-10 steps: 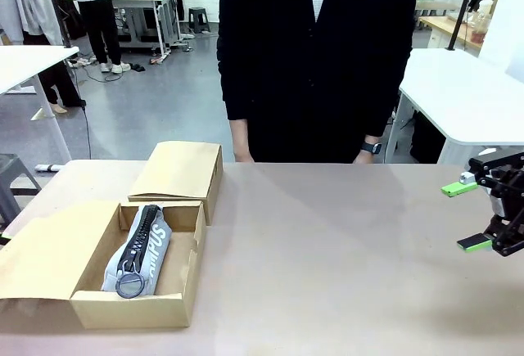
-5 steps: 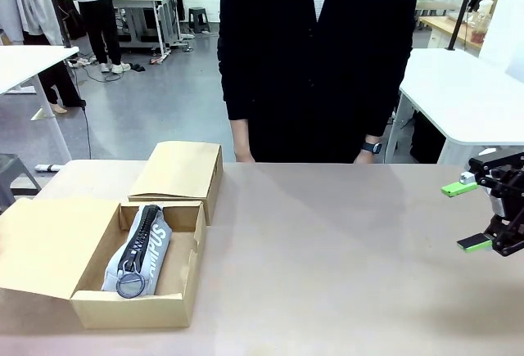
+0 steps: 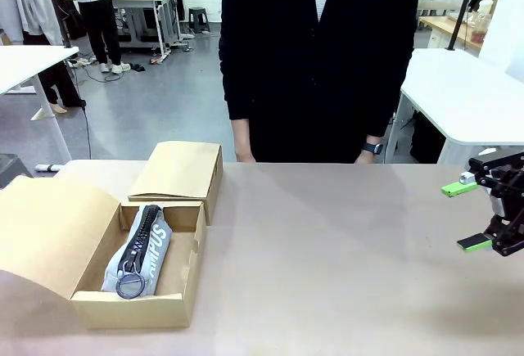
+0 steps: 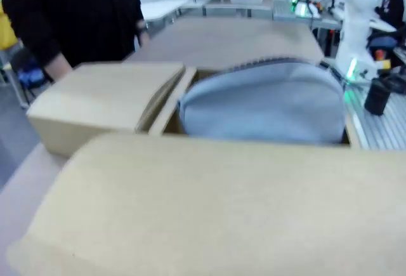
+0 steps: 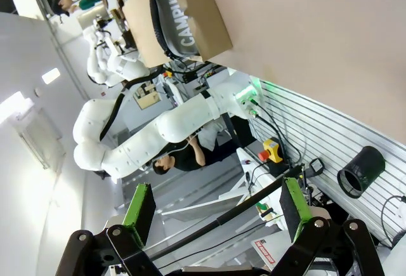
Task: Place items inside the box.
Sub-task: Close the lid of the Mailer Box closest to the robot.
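Pencil case (image 3: pixel 141 250) inside box (image 3: pixel 164 307)

Right claw (image 5: pixel 216 212) at bottom of frame, green-padded fingers (image 5: pixel 139 214) spread wide, nothing between. Upper middle: box (image 5: pixel 190 19) on tan bench (image 5: pixel 317 41), grey pencil case (image 5: pixel 181 25) inside. White robot arm (image 5: pixel 152 130) mid-left.

Box flap (image 3: pixel 51 223) cut off left

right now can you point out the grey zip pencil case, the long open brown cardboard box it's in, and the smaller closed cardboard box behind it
grey zip pencil case (image 3: pixel 154 247): front view, on its grey fabric side.
long open brown cardboard box (image 3: pixel 131 309): front view, on its near outer wall.
smaller closed cardboard box (image 3: pixel 178 170): front view, on its flat top.
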`<state>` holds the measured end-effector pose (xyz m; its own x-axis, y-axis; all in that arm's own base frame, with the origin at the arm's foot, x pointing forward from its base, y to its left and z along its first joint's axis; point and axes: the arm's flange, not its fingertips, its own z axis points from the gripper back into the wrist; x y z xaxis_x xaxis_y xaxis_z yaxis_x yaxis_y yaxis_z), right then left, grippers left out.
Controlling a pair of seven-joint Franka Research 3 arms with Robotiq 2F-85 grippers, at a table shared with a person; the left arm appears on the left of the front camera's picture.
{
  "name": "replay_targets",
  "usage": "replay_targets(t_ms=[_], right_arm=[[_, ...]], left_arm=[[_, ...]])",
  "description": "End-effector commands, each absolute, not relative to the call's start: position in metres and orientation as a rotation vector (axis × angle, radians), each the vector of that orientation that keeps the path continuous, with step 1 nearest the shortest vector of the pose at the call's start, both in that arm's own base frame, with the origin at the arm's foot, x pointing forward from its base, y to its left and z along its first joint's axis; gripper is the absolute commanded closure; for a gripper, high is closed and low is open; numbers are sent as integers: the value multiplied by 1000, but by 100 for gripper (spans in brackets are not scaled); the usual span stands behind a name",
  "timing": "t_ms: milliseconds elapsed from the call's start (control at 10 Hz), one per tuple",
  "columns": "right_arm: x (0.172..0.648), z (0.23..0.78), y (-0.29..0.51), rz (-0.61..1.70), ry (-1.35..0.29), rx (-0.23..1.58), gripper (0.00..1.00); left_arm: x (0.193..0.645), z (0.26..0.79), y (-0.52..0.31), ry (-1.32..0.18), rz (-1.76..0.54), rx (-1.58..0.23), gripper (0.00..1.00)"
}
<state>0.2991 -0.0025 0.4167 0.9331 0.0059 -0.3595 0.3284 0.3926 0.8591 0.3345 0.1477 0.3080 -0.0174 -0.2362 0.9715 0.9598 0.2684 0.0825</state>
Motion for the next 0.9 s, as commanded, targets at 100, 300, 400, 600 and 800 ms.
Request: replay_targets(t_ms=[100, 300, 400, 600, 800], right_arm=[[301, 419, -1, -205, 319, 1172, 0], [301, 419, -1, -205, 319, 1172, 0], [301, 419, -1, -205, 319, 1172, 0], [301, 419, -1, -205, 319, 1172, 0], [301, 419, -1, -205, 319, 1172, 0]], left_arm=[[306, 326, 142, -1322, -1238, -744, 0], [305, 343, 127, -1348, -1291, -780, 0], [308, 347, 111, -1351, -1321, -805, 0], [310, 346, 66, -1347, -1372, -886, 0], [311, 346, 13, -1357, -1413, -898, 0]])
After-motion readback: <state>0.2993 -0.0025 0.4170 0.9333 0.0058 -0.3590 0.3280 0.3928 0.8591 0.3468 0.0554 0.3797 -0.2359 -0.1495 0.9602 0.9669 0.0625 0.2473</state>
